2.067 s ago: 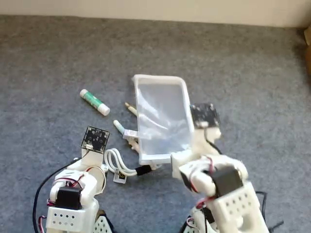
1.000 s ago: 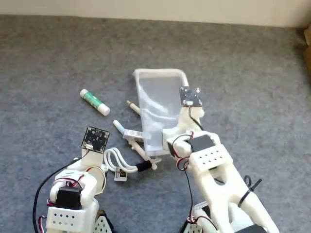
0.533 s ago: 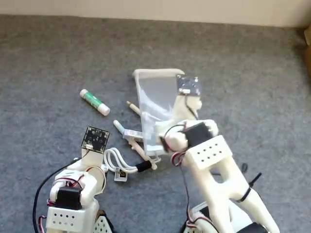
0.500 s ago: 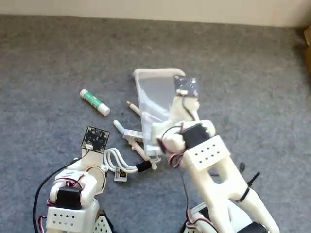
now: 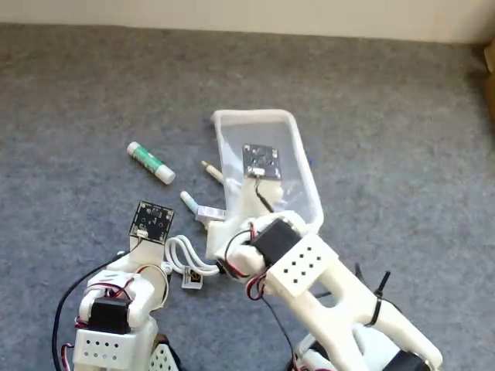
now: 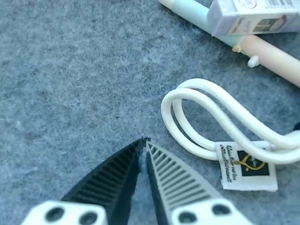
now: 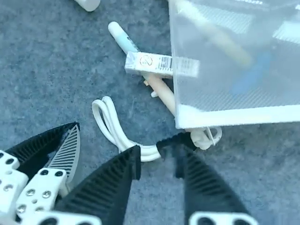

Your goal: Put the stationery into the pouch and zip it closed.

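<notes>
— What has changed on your side?
— Your right arm has swung from the pouch's right edge across to its near corner. The right claw (image 7: pixel 157 147) now hangs spread and empty over the cable (image 6: pixel 165 107) where it ends by the pouch. I'd say you're lining up a pick. Your left claw (image 6: pixel 143 140) is pinched to a point beside the cable's loop, holding nothing.
— And the count?
— Near you on the carpet: one cable, and one pen (image 7: pixel 123 38) with one small box (image 7: pixel 161 64) across it. Farther off: one glue stick (image 5: pixel 151 162) and one pouch (image 5: pixel 282 143). A pale stick and something blue show through the pouch. I can't tell whether they are inside or beneath it.
</notes>
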`<state>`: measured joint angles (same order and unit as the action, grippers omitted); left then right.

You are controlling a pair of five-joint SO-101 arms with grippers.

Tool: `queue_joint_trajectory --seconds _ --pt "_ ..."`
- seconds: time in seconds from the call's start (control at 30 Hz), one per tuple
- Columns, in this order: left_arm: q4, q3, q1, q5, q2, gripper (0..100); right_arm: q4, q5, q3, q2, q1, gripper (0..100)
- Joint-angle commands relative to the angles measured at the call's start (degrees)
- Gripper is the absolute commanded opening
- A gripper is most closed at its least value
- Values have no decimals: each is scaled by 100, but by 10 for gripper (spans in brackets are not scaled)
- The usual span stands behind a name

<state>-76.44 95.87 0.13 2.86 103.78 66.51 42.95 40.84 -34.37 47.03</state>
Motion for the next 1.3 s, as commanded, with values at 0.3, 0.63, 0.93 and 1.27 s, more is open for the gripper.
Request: queue_joint_trajectory --seconds 0.3,0.63,0.93,1.27 --pt "-53 127 66 -26 48 7 -1305 343 892 48 330 245" --pt "-53 127 66 -26 48 7 -1560 545 1042 66 338 245" --pt "-53 127 66 -26 48 7 -1560 580 971 716 312 183" --pt "-53 127 57 -26 48 7 -1569 580 382 1771 295 163"
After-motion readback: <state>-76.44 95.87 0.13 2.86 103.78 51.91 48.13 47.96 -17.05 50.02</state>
